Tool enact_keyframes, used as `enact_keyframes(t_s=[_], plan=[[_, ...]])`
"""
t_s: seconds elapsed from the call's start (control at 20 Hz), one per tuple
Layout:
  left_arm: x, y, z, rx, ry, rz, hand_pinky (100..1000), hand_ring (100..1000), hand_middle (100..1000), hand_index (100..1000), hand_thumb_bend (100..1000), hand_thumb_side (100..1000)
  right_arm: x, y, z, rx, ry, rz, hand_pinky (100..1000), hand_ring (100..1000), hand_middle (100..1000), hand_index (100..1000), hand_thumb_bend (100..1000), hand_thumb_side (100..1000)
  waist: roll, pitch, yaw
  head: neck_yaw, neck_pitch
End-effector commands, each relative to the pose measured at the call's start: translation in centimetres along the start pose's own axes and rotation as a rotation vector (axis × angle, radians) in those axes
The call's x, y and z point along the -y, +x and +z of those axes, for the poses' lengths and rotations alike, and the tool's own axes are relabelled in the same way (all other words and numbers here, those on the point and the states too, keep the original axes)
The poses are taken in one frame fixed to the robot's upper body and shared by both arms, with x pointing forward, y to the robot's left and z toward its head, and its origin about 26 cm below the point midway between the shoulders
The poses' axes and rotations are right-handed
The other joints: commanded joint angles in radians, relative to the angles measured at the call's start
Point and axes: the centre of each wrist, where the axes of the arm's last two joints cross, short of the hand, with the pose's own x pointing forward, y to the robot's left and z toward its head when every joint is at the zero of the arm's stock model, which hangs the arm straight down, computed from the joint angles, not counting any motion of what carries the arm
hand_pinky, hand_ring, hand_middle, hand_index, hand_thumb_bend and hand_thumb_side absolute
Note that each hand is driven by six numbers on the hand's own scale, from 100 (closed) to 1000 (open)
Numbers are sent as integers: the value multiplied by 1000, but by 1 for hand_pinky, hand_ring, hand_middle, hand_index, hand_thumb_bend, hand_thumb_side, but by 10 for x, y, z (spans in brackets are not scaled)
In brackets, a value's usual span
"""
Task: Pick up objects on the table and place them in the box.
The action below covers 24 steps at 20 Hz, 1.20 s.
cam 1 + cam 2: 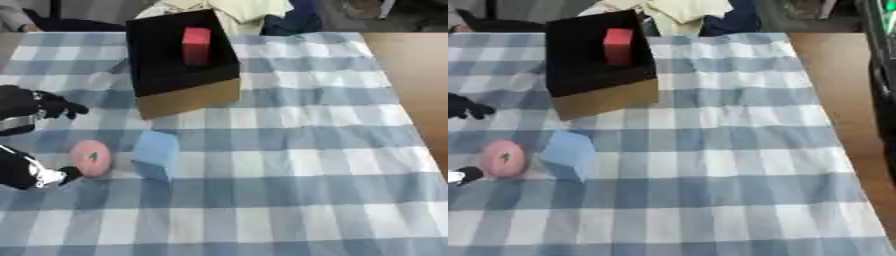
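nearest, the left hand [35,172] comes in at the left edge, one fingertip touching or just beside the pink ball [91,158]; whether its fingers are curled or spread i cannot tell. the ball and the blue block [156,155] beside it lie on the checked cloth [297,165], so two things look left to move. farther back, the box [179,62] already holds a red block [196,46]. the right hand is partly in view at the right edge.
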Motion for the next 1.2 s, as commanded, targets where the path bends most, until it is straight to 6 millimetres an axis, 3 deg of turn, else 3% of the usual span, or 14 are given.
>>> enact_keyframes(t_s=[0.05,0.7,1.2], plan=[[-5,-1,7,-23,-5,-30,717,844,848,1000,322,509,12,1,4,4,-34,21,917,888,862,975,170,930,5,-22,-2,4,-11],[0,5,0,-74,-67,-1,733,850,861,1000,344,522,11,-6,9,-21,-44,1,916,886,858,972,137,961,8,-17,-11,10,-12],[5,-3,-15,-162,-78,-41,741,847,846,996,332,505,9,-9,11,-30,-47,-20,916,884,855,971,121,980,5,-14,-17,17,-15]])
